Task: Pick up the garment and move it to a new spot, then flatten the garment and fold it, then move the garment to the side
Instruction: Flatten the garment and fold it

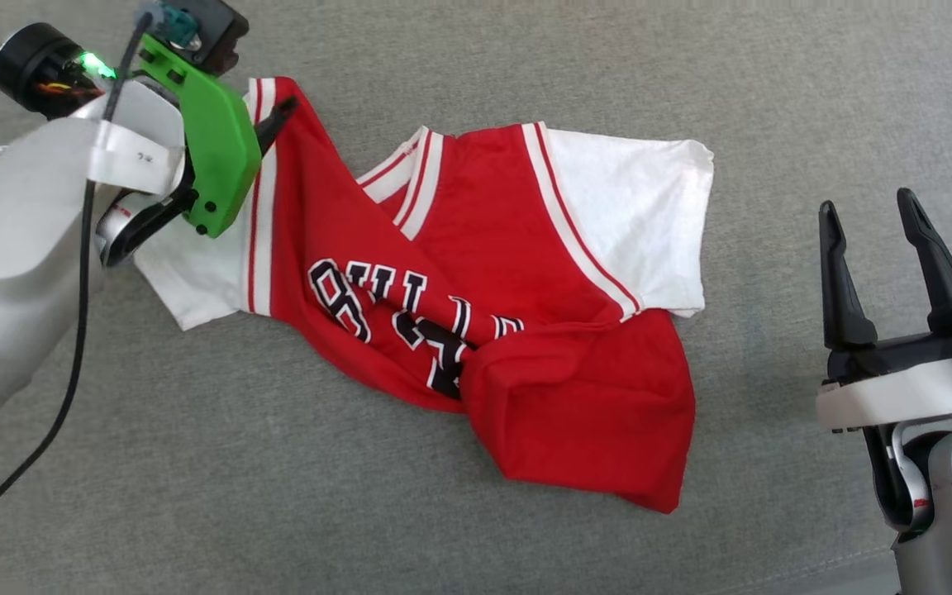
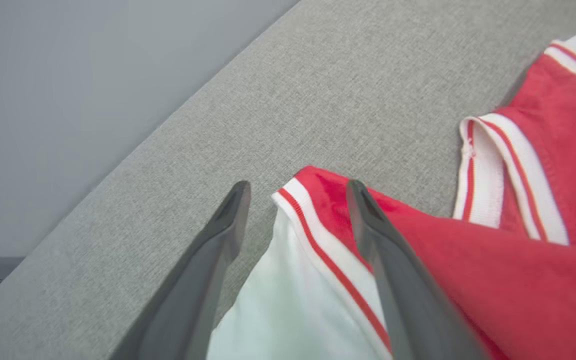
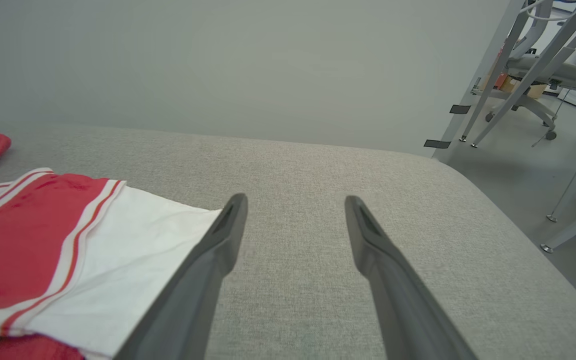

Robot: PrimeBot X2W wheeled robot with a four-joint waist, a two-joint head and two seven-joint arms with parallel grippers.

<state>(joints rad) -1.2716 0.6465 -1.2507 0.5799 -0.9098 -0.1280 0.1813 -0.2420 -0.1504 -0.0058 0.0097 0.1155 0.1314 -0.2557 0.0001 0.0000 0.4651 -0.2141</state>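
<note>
**Open at the Shoulder, Idle at the Side**

Caught with the left tool (image 2: 298,195) released, fingers (image 2: 228,225) spread either side of the shirt's (image 1: 476,215) striped shoulder corner: one over bare grey surface (image 2: 318,100), the other across red cloth. Not clamped on anything. Set at the upper left of the head view, behind a green mount (image 1: 216,157) and a pale forearm (image 1: 13,273), with a black cable (image 1: 79,314) trailing down.

Farther out, sprawled face up and crumpled across the middle of the surface, with a white sleeve at either end and the collar toward the far edge. Black lettering (image 1: 393,306) buckled by a diagonal fold. Hem bunched over itself at the lower right.

Off to the right, apart from the cloth, the right tool (image 1: 867,207) likewise released, fingers pointing up the head view over bare surface. From its wrist, a white sleeve (image 3: 133,250) beside its left finger.

Beyond the surface's rounded corner, grey floor, slanted metal legs (image 3: 498,75) and an office chair (image 3: 548,75).
</note>
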